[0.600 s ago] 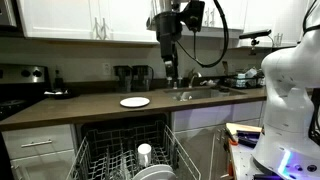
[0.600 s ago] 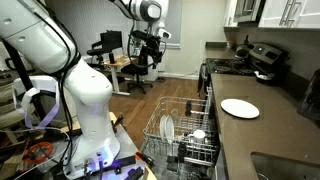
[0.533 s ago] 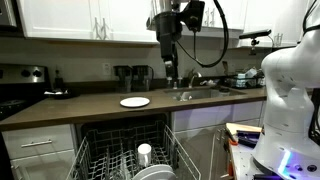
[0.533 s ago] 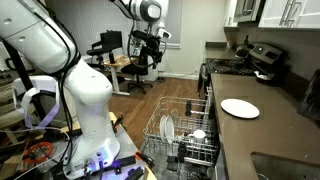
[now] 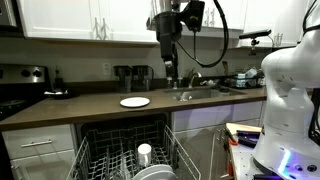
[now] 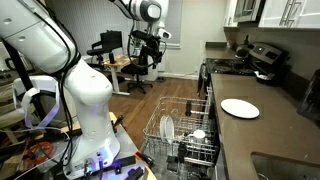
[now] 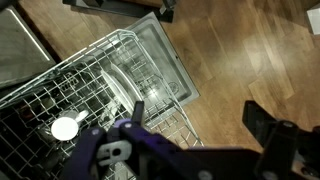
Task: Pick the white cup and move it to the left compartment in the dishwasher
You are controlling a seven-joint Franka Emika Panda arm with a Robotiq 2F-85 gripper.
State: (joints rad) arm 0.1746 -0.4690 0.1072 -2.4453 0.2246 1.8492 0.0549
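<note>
Over wood floor (image 7: 250, 50) and pulled-out rack (image 7: 110, 75) we held our pincer (image 7: 200, 130) high, apart and empty, ready for the cup (image 7: 65, 128).

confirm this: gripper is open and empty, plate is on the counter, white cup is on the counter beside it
Wrong on the cup: the white cup stands in the dishwasher rack, not on the counter, as an exterior view shows. The plate is on the counter and the gripper is open and empty.

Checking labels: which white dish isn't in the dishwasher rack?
The flat round plate, lying on the brown counter. The white cup and the curved dishes all sit in the rack.
</note>
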